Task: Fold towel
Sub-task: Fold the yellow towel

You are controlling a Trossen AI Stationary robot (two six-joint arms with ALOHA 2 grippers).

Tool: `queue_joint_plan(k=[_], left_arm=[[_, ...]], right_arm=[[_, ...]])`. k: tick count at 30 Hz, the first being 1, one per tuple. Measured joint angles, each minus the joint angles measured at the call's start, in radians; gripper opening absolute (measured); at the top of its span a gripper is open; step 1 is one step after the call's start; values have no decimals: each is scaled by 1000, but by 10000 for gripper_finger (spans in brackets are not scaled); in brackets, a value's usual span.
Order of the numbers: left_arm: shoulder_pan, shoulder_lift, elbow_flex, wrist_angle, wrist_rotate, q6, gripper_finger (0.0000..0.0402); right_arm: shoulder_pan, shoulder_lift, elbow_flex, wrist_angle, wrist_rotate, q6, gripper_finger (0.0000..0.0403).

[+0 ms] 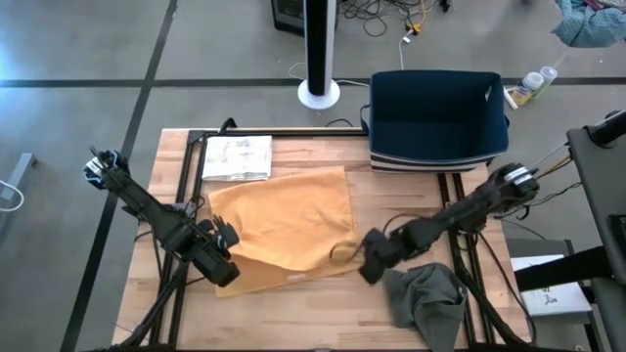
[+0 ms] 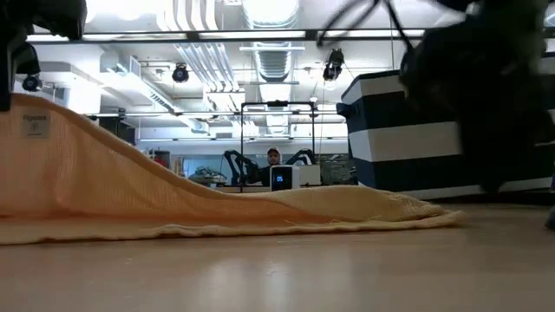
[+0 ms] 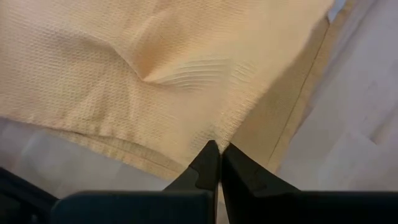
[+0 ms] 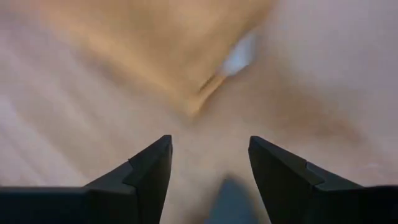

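Note:
An orange towel [image 1: 284, 225] lies spread mid-table, with its left side raised off the wood. In the low view the towel [image 2: 173, 204] slopes down from the upper left to the tabletop. My left gripper [image 1: 221, 239] sits at the towel's left near part, shut on the cloth; in its own view the left gripper [image 3: 219, 148] shows closed tips. My right gripper [image 1: 370, 262] hovers open beside the towel's right near corner [image 4: 211, 87], which shows blurred ahead of the right gripper [image 4: 210, 155] and apart from it. My left gripper pinches the towel near its left near edge [image 3: 214, 134] between its two shut fingers, coming in slanting from the table's left. The cloth puckers into ridges [image 3: 199, 68] just beyond the tips. That side is lifted; the rest slopes down onto the table.
A dark blue bin [image 1: 437, 112] with a striped base stands at the far right. A printed sheet [image 1: 236, 157] lies at the far left. A grey-green cloth [image 1: 427, 299] is bunched at the near right, close to my right arm. A white stand [image 1: 319, 93] is beyond the table.

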Motion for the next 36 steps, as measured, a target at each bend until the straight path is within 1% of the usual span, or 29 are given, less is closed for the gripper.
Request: queue_joint_plan(k=[3,6,8,11,18,21,25,32,36], left_arm=[[0,9,-2,3,0,13,0],[0,17,-2,8,0,27,0],[0,22,-3,10,0,27,0],[0,26,-3,10,-1,27,0],[0,27,-3,8,0,34,0],[0,27,-3,8,0,34,0],[0,26,-3,6,7,34,0],[0,26,-3,6,8,34,0],[0,26,-3,7,8,34,0]], right_arm=[[-42,-115,-152,183,13,95,203],[-72,-189,-269,345,51,151,204],[-87,-206,-319,416,65,164,202],[-105,-198,-360,501,62,157,201],[-121,-73,-369,700,52,130,200],[-121,-17,-365,755,52,143,199],[-121,7,-344,826,45,136,199],[-121,7,-307,824,-1,149,199],[-116,7,-289,822,-7,155,199]])
